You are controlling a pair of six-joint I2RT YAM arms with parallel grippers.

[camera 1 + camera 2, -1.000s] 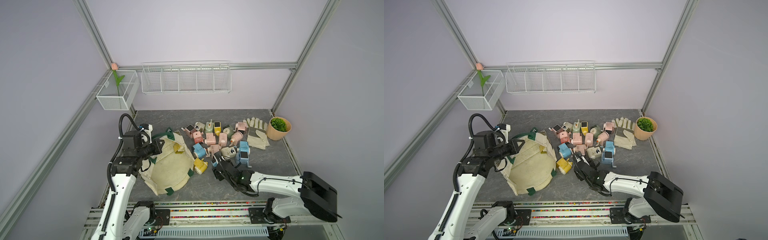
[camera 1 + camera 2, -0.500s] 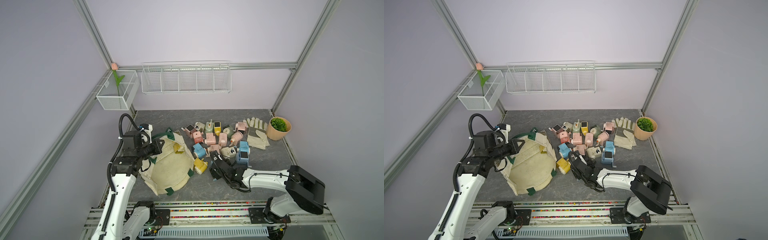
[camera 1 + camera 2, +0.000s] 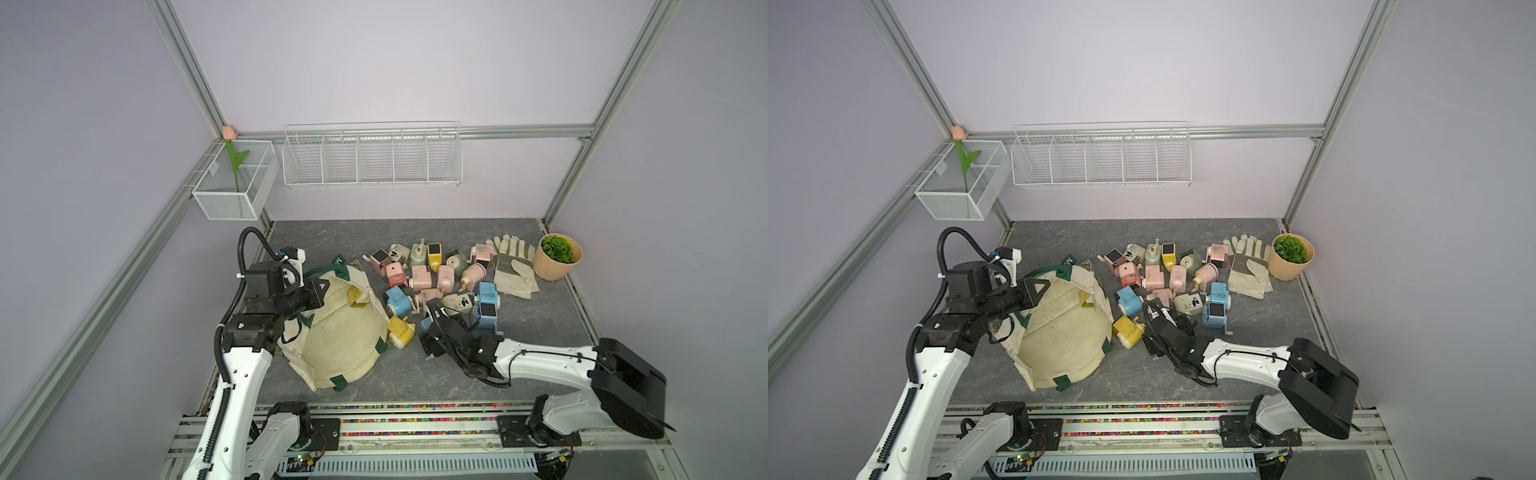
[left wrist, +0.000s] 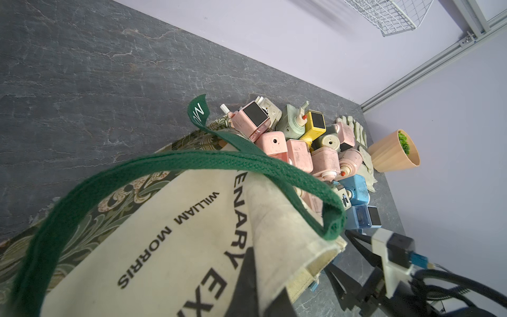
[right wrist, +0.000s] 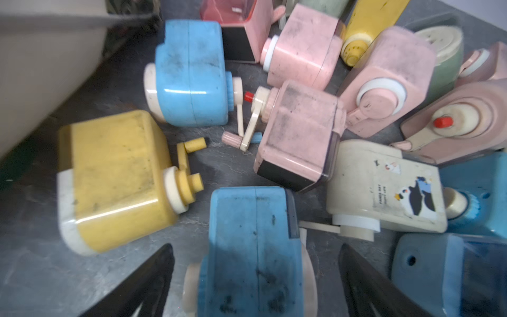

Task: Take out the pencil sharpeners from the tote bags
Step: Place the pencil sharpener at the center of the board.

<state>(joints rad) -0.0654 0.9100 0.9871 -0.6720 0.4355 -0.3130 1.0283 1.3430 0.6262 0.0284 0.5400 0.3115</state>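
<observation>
A blue pencil sharpener (image 5: pixel 252 219) is framed between the spread jaws of the right gripper (image 5: pixel 255 252), toward the front edge of the desk (image 3: pixel 415 232). The tote bag (image 3: pixel 345 340), near the left edge, is pinched at its rim by the left gripper (image 3: pixel 321 291).

The dark grey, marbled table (image 3: pixel 332 237) filled the lower middle of a top view. Left of centre, the cream tote bag (image 3: pixel 345 336) slumped on it, mouth gaping. Mid-frame, the pencil sharpeners (image 3: pixel 420 276) lay in a tight heap of pink, blue, yellow, green and cream, many tipped over. One yellow sharpener (image 3: pixel 400 330) sat just beside the bag's rim. Further right, pale gloves (image 3: pixel 513 272) lay flat beside the heap, and a tan plant pot (image 3: pixel 555 268) stood upright at the table's right edge.
</observation>
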